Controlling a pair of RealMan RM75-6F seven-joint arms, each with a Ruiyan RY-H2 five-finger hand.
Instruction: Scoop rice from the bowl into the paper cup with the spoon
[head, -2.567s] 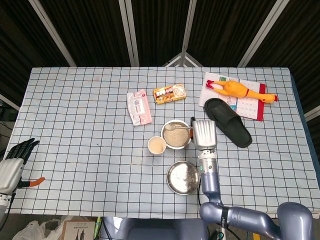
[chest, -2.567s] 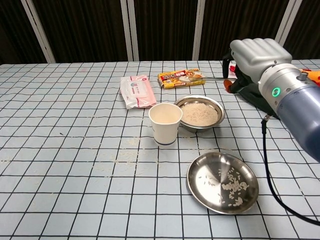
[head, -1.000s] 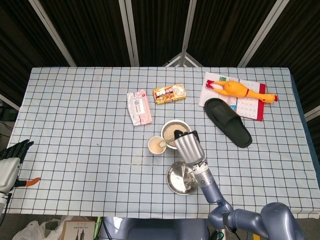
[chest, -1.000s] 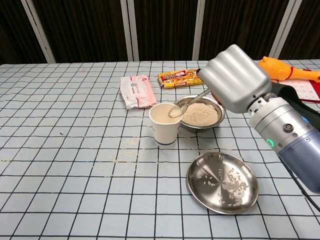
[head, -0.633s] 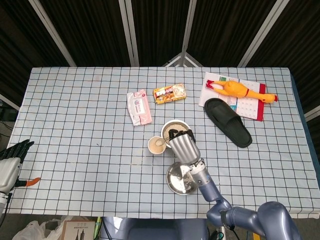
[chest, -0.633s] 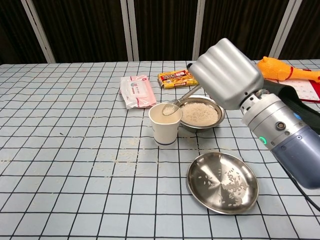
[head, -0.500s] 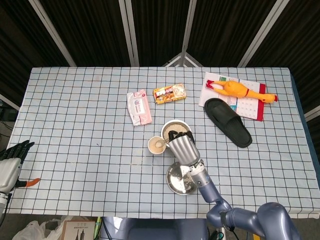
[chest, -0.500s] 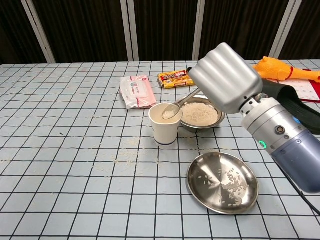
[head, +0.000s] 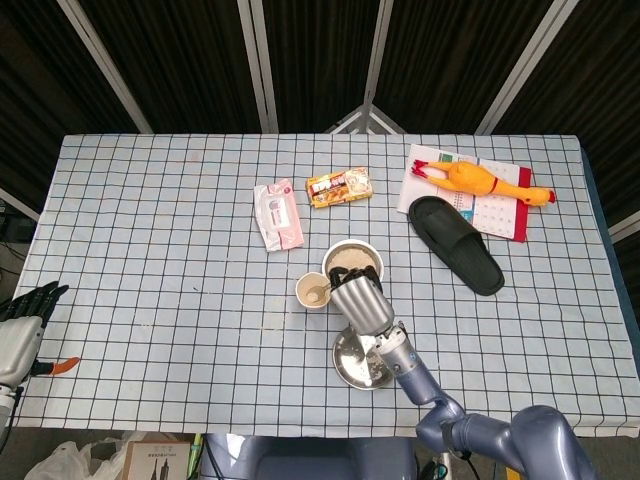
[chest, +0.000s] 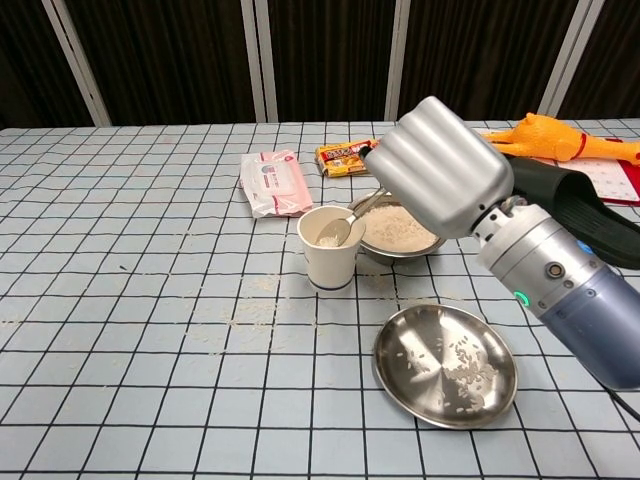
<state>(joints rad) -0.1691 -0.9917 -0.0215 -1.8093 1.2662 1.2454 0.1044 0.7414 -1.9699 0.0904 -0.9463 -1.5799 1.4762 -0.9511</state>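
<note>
My right hand (chest: 437, 178) (head: 358, 298) grips the metal spoon (chest: 337, 231), whose tip dips into the mouth of the white paper cup (chest: 328, 250) (head: 313, 291). The cup stands just left of the steel bowl of rice (chest: 400, 228) (head: 347, 258), which the hand partly covers. Rice shows inside the cup. My left hand (head: 22, 318) hangs off the table's left edge in the head view, fingers apart and holding nothing.
An empty steel plate (chest: 445, 365) with stray grains lies in front of the bowl. Behind are a pink wipes pack (chest: 272, 182), a snack packet (chest: 345, 156), a black slipper (head: 456, 243), a rubber chicken (head: 478, 181) on a calendar. Loose rice is scattered left of the cup.
My right hand swung left from beside the bowl, carrying the spoon over the cup, and has now tipped the spoon's tip down into the cup. The left hand barely moved.
</note>
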